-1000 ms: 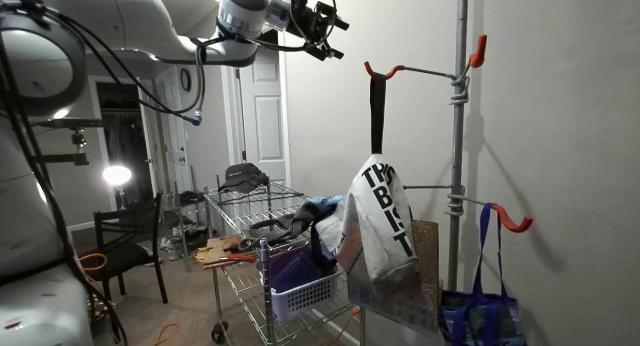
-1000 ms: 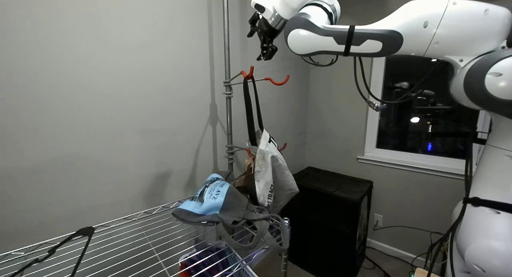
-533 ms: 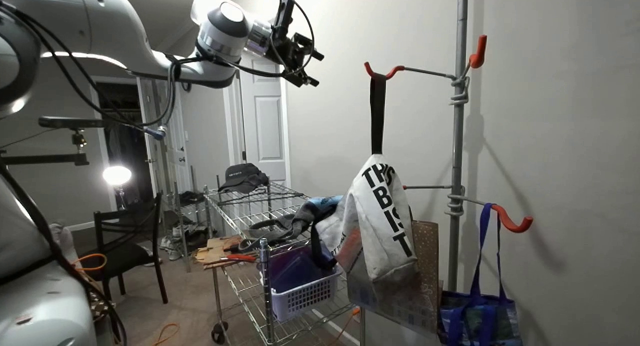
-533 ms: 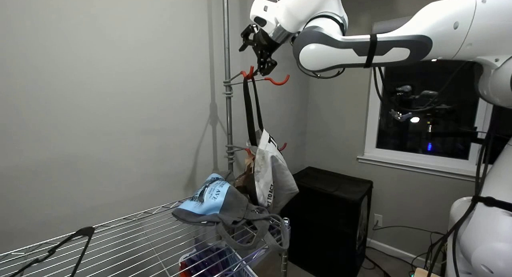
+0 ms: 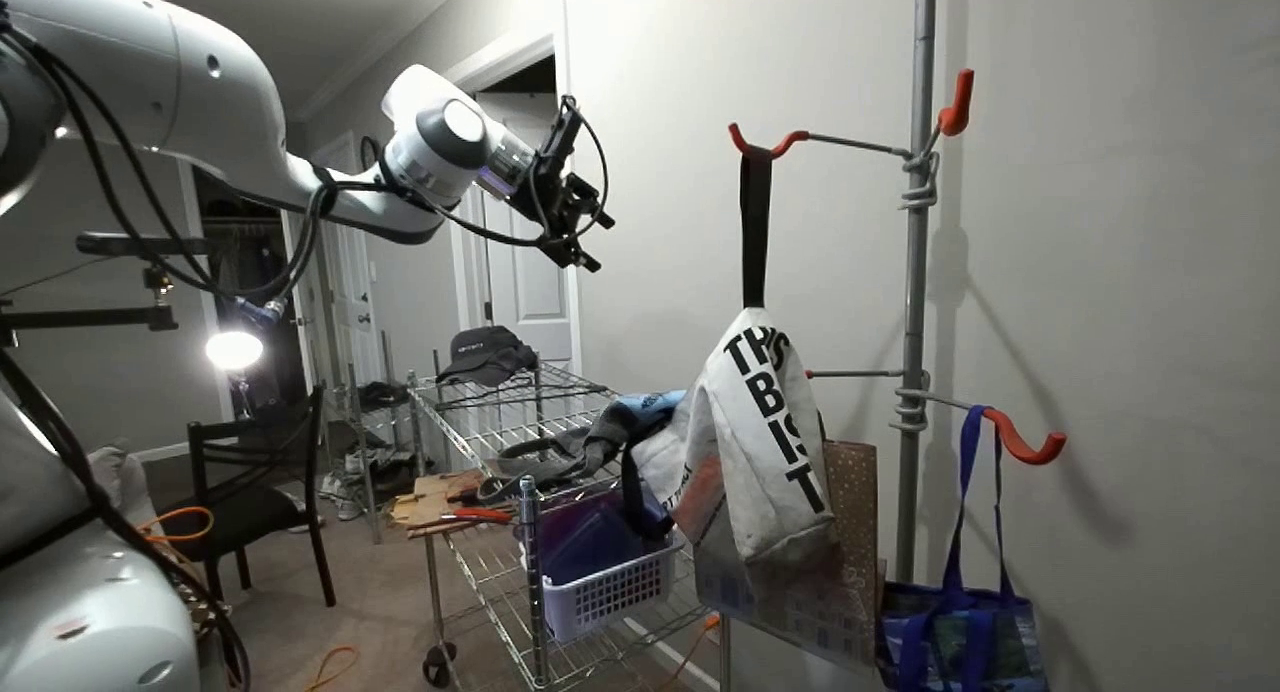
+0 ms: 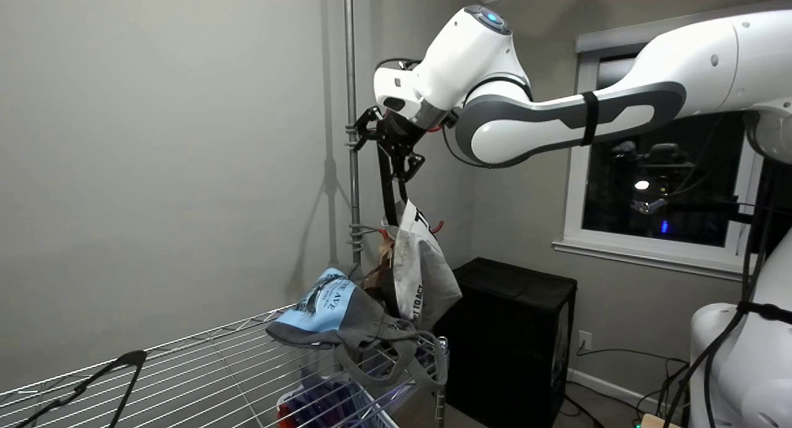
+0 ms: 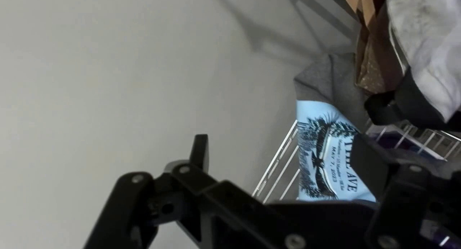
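Observation:
My gripper is open and empty in the air, above the wire shelf and apart from everything. It also shows in an exterior view, and its spread fingers show in the wrist view. A grey cloth bag with a light blue print appears between the fingers, lying well below on the wire shelf. It also shows in an exterior view. A white bag with black lettering hangs by a black strap from a red hook. The white bag's side shows in the wrist view.
A grey pole carries several red-tipped hooks; a blue bag hangs from one. A brown patterned bag is behind the white bag. A dark cap, black hanger, white basket and black box are nearby.
My arm and gripper have moved down, and leftward in both exterior views. The gripper stays open. The bags and shelf have not visibly moved.

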